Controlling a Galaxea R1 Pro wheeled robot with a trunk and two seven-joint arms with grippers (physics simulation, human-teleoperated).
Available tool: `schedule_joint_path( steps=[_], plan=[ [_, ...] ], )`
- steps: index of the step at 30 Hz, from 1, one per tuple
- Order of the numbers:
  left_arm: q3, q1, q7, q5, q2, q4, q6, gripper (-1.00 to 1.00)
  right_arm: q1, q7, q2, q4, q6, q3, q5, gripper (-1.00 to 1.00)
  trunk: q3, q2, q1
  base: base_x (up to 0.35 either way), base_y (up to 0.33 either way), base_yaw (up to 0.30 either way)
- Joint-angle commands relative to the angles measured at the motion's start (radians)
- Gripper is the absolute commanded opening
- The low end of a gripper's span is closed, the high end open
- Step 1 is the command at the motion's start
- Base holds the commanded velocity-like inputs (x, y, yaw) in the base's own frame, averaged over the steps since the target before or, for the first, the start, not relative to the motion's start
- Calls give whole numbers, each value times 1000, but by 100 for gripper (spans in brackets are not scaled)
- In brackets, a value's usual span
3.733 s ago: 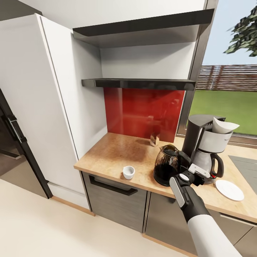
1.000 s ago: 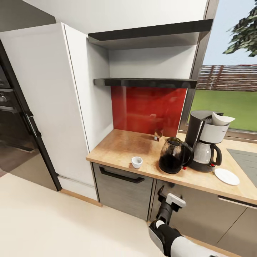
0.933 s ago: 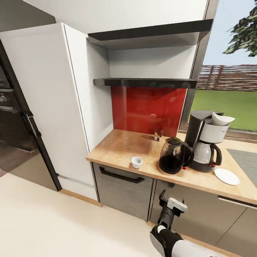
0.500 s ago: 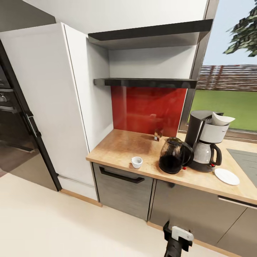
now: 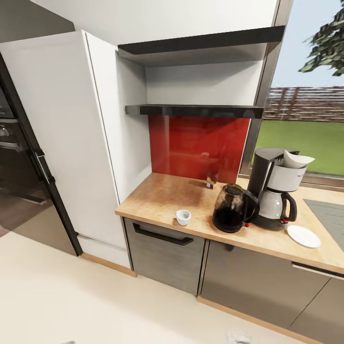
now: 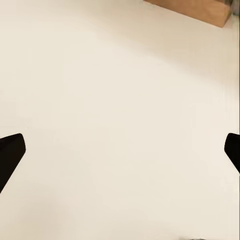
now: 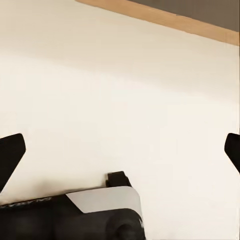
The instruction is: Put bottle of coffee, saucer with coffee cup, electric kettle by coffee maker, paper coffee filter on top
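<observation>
Down low, my left jaws (image 6: 120, 150) stand wide apart with nothing between them, their dark fingertips (image 6: 11, 152) at the two edges of the left wrist view over pale cream floor (image 6: 115, 115). My right jaws (image 7: 120, 150) are spread wide too and hold nothing, over the same floor, with a black and grey part of my own body (image 7: 95, 212) below them and the wooden plinth (image 7: 165, 21) of the cabinets further off.

From the head view, the bench (image 5: 162, 198) carries the coffee cup (image 5: 183, 217) near its front edge, standing alone and well apart from the saucer (image 5: 304, 236), which lies at the far side just beside the coffee maker (image 5: 277, 188). The paper coffee filter (image 5: 297, 159) sits on top of the coffee maker. The electric kettle (image 5: 232, 209) stands just beside the coffee maker, on the cup's side. The bottle of coffee (image 5: 210, 181) stands at the back of the bench, against the red splashback (image 5: 196, 143). The kitchen shelf (image 5: 193, 111) hangs above it.
</observation>
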Motion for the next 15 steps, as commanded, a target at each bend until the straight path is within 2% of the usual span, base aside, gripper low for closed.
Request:
schedule_joint_path(
  steps=[1,2,5,6,8,9,13,15],
  plan=[
    [0,-13,-22,3,1,1,-3,100,-1,35,-14,0,18,8,-22,100,-2,-2,1,0,0,0],
    [0,-49,-89,1,3,0,3,100,-1,96,-37,-1,38,6,-34,100,-2,-2,1,0,0,0],
    [-1,-115,-166,-5,11,0,45,100,-1,134,-50,-1,48,5,-39,100,-2,-2,1,0,0,0],
    [-1,-149,-184,-12,18,-1,80,100,-1,141,-52,-2,50,4,-40,100,-2,-2,1,0,0,0],
    [0,-246,-209,-39,31,-7,195,100,-1,148,-56,-2,51,4,-41,100,-2,-2,1,0,0,0],
    [0,-333,-231,-69,34,-26,288,100,-1,149,-58,-3,53,4,-42,100,-2,-2,1,0,0,0],
    [-3,-479,-311,-121,27,-85,422,100,-1,149,-62,-3,53,4,-41,100,-2,-2,1,0,0,0],
    [-4,-523,-347,-129,24,-108,468,100,-1,149,-63,-2,52,5,-42,100,-2,-2,1,0,0,0]
  ],
)
